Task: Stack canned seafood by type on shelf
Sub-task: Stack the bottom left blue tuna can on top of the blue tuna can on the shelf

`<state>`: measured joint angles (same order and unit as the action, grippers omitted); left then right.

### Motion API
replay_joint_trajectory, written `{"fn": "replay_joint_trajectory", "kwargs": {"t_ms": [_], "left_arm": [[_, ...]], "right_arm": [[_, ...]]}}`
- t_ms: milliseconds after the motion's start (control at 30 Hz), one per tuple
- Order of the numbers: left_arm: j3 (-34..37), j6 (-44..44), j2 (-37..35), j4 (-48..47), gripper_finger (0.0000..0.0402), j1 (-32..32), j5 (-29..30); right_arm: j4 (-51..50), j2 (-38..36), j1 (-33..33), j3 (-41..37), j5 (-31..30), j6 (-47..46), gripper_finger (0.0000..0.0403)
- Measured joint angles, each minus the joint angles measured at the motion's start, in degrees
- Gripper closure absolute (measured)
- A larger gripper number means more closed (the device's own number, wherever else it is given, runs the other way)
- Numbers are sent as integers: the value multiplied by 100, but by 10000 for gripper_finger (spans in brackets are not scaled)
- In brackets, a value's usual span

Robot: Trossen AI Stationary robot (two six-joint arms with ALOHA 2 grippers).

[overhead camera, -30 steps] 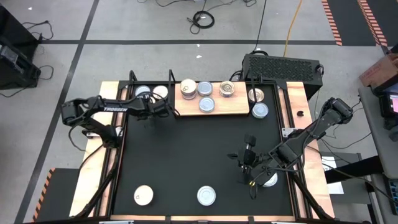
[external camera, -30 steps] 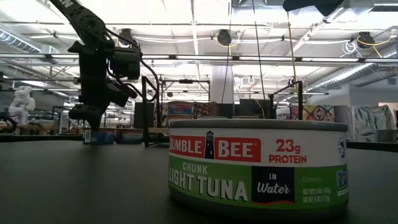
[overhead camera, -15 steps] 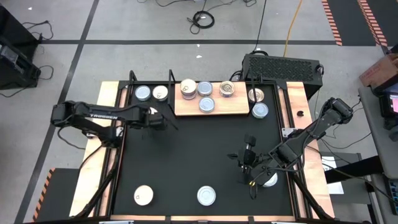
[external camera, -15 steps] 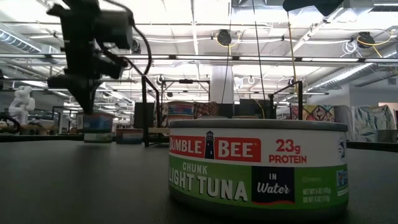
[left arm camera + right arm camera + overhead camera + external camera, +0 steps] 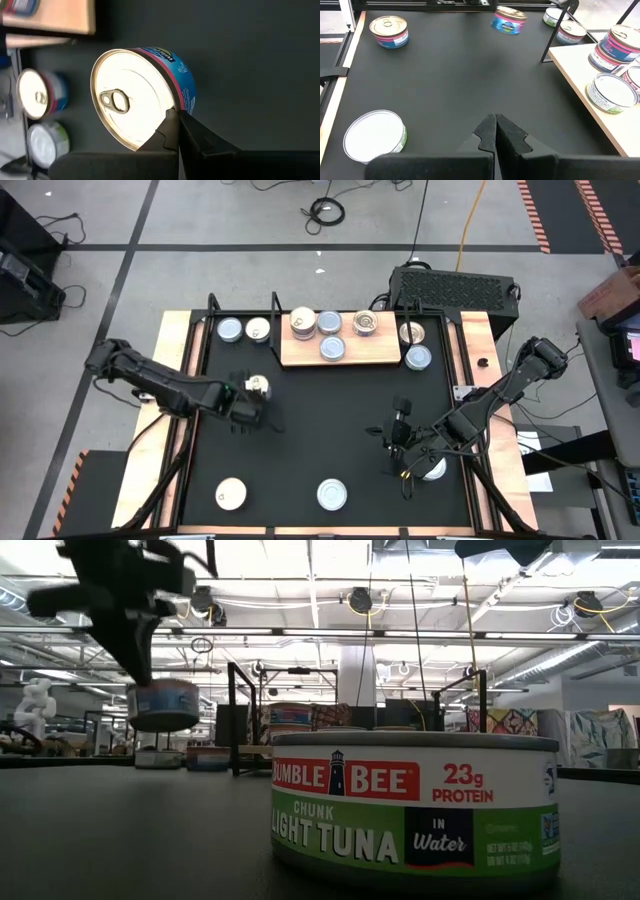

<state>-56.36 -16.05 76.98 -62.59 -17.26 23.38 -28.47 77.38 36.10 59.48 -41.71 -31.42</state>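
My left claw (image 5: 250, 392) is clamped on the rim of a blue-and-pink tin (image 5: 258, 386) with a gold pull-tab top. The tin hangs in the air over the left half of the desk (image 5: 330, 430), a little in front of the shelf (image 5: 345, 358).

My right claw (image 5: 397, 442) is pinched shut with nothing in it. It waits near the right side of the desk.

Some of the job looks done. A few tins already sit on the shelf, and two of them, blue and pink (image 5: 615, 47), are stacked.

Lots is left, I think. Two tins (image 5: 244, 330) sit by the back left corner. Two more (image 5: 413, 345) sit past the right end of the shelf. A cream-topped tin (image 5: 231, 494) and a green tuna tin (image 5: 332, 495) wait by the front edge. Another tin (image 5: 433, 469) hides under my right arm.
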Motion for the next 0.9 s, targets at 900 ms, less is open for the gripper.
{"fn": "replay_joint_trajectory", "kwargs": {"t_ms": [900], "left_arm": [[-4849,4000,3634,643,402,957,749]], "right_arm": [[-1764,0,293,0,-57,-1220,403]]}}
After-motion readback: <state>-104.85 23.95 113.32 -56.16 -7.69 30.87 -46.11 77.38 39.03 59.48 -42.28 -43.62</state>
